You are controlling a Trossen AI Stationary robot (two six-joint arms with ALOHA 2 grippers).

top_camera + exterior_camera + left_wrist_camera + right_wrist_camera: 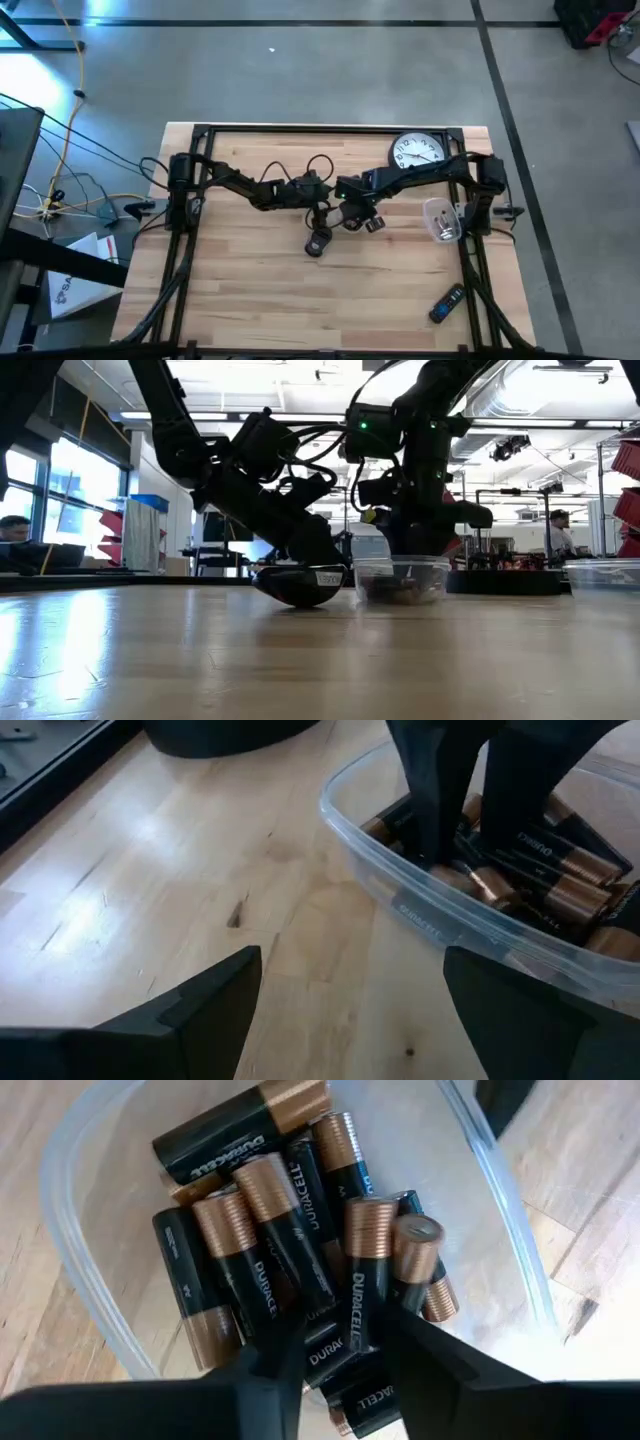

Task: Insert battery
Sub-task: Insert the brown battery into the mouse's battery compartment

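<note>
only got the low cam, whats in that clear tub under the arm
observer: duracell batteries, a loose pile in the clear tub
operator: is the right claw in there
observer: yes, the right claw is down inside it, with one battery between its fingers
operator: and the left
observer: the left claw is open and empty over the bare table beside the tub

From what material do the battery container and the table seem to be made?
The container looks like clear, glossy plastic: the batteries and the table show through its thin wall. The table looks like light wood with a smooth finish: grain lines and small dark knots show.
</note>
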